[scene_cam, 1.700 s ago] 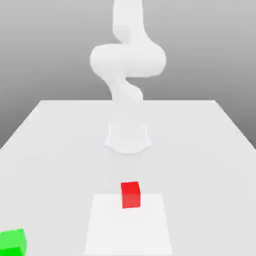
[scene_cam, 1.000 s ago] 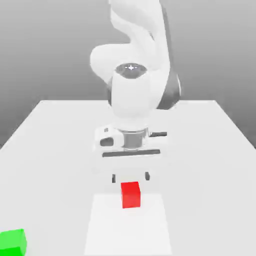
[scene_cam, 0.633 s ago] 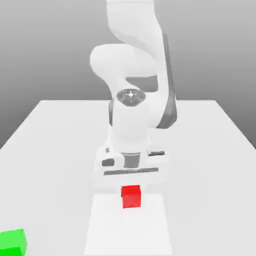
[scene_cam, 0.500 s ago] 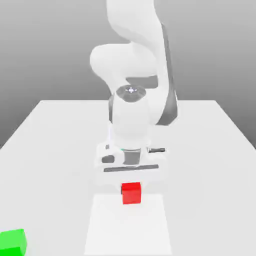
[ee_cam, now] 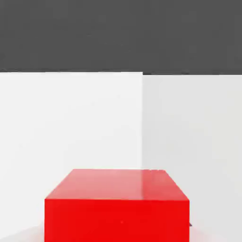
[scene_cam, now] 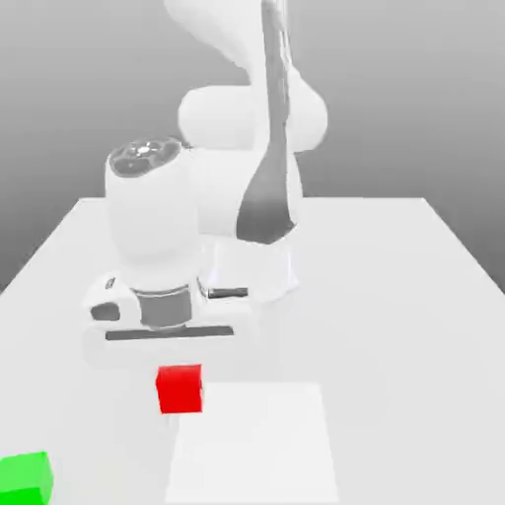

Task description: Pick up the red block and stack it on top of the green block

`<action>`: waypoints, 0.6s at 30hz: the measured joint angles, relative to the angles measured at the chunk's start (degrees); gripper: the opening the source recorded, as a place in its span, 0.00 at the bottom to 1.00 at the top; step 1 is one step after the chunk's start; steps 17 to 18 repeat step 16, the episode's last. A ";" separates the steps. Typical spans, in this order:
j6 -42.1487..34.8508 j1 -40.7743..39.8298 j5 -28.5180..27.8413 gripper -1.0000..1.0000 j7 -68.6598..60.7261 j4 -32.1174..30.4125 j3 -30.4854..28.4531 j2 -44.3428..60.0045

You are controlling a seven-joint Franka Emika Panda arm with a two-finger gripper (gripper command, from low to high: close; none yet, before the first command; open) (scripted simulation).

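One red block (scene_cam: 180,389) held in closed jaws; green block (scene_cam: 24,477) apart.

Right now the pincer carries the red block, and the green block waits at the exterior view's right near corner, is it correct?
Not quite: the green block sits at the exterior view's left near corner. The pincer does carry the red block.

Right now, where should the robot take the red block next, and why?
Probably keep carrying the red block toward the exterior view's left and nearer the camera, to a spot above the green block. The hand sits right over the red block, which is off the pale square and looks lifted, while the green block sits alone at the table's near corner with nothing on top yet.
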 joint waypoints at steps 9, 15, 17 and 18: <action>-6.45 -7.07 -0.64 0.00 -8.24 17.43 -4.70 9.31; -0.76 -8.64 1.45 1.00 -10.27 18.90 -3.41 16.36; -0.76 -8.64 1.45 1.00 -10.27 18.90 -3.41 16.36; -0.76 -8.64 1.45 1.00 -10.27 18.90 -3.41 16.36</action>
